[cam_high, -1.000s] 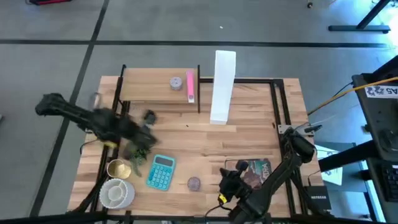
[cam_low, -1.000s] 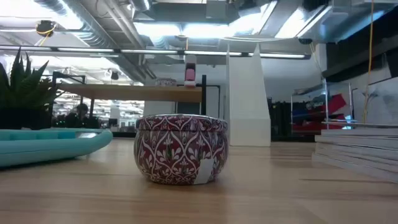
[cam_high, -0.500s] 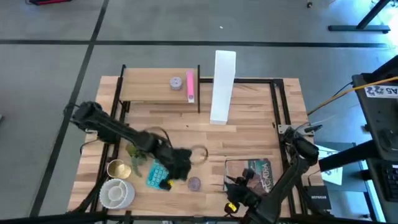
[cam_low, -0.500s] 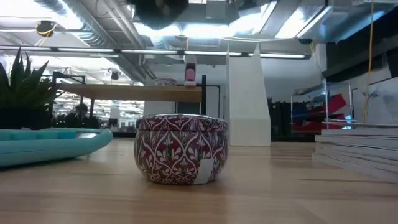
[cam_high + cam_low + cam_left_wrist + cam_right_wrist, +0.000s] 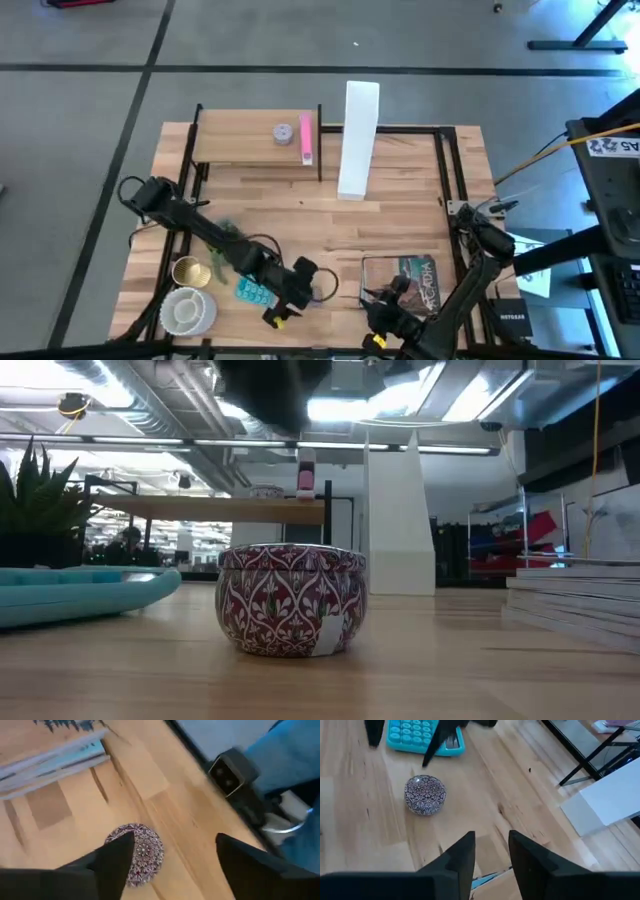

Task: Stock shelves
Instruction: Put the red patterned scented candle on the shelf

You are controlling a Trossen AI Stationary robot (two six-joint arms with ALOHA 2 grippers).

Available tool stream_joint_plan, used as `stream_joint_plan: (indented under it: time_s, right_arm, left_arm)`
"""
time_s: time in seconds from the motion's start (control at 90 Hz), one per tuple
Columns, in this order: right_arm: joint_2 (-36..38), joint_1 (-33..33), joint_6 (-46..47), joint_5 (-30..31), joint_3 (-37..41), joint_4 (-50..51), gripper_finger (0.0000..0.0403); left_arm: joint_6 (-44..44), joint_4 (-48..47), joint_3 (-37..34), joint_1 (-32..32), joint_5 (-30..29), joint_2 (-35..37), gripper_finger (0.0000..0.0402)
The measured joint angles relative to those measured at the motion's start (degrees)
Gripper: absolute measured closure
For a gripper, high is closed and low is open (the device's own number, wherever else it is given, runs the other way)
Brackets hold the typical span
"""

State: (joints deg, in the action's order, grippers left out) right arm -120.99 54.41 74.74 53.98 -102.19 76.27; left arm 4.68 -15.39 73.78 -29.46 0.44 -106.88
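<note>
A small round patterned tin [image 5: 290,600] stands on the tabletop near the front edge. It also shows in the left wrist view as the tin [image 5: 139,851] and in the right wrist view as the tin [image 5: 425,795]. My left gripper [image 5: 175,837] hovers open just above it, one finger over the tin's edge, and shows as a dark shape [image 5: 270,385] in the low view. My right gripper [image 5: 490,840] waits to the tin's right near the front edge, fingers a little apart with nothing between them. The wood shelf [image 5: 255,140] and the white file box [image 5: 358,140] stand at the back.
A teal calculator [image 5: 250,290], a plant [image 5: 215,255], a gold bowl [image 5: 188,270] and a white bowl [image 5: 185,310] lie left of the tin. A magazine stack [image 5: 405,280] lies to its right. The shelf carries a small tin [image 5: 283,132] and a pink item [image 5: 305,140].
My left gripper has swept from the plant at the table's left toward the right and near edge, ending over the patterned tin. My right gripper has drawn back a little toward the near edge, off the magazine's left edge. The tin has stayed put.
</note>
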Motion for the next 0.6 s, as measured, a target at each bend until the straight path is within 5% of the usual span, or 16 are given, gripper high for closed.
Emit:
stream_joint_plan:
  time_s: [0.6]
  right_arm:
    - [-0.02,0.0,-0.02,-0.87,0.0,-2.31,0.0299]
  left_arm:
    - [0.17,5.52,-0.15,2.74,-1.17,-2.39,0.0091]
